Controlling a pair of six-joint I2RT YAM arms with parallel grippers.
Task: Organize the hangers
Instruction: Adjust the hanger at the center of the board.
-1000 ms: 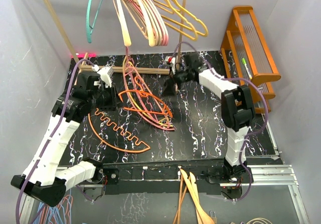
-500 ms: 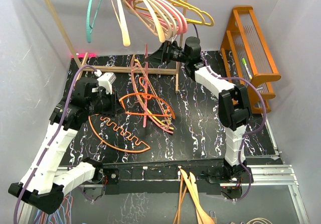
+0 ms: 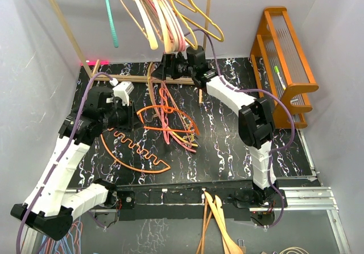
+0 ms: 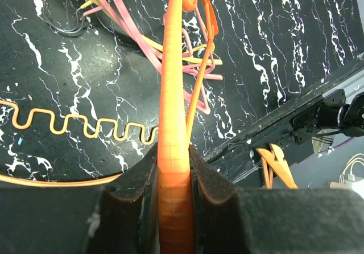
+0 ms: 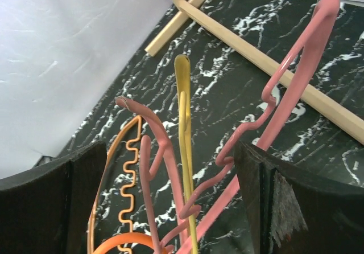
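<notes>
Black veined tabletop [image 3: 227, 146], pale walls [image 3: 34, 49]. The left gripper [image 4: 173, 163] pinches a flat orange plastic hanger [image 4: 172, 83]; the right gripper [image 5: 170, 191], gaping, has swung leftward.

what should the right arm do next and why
Probably close the right gripper on the pink hanger: its fingers stand wide open with that hanger rising between them, beside a yellow hanger. The left gripper is shut on an orange hanger.

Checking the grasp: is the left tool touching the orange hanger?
Touching. The left wrist view shows the left tool with both pads pressed against the sides of the orange hanger.
</notes>
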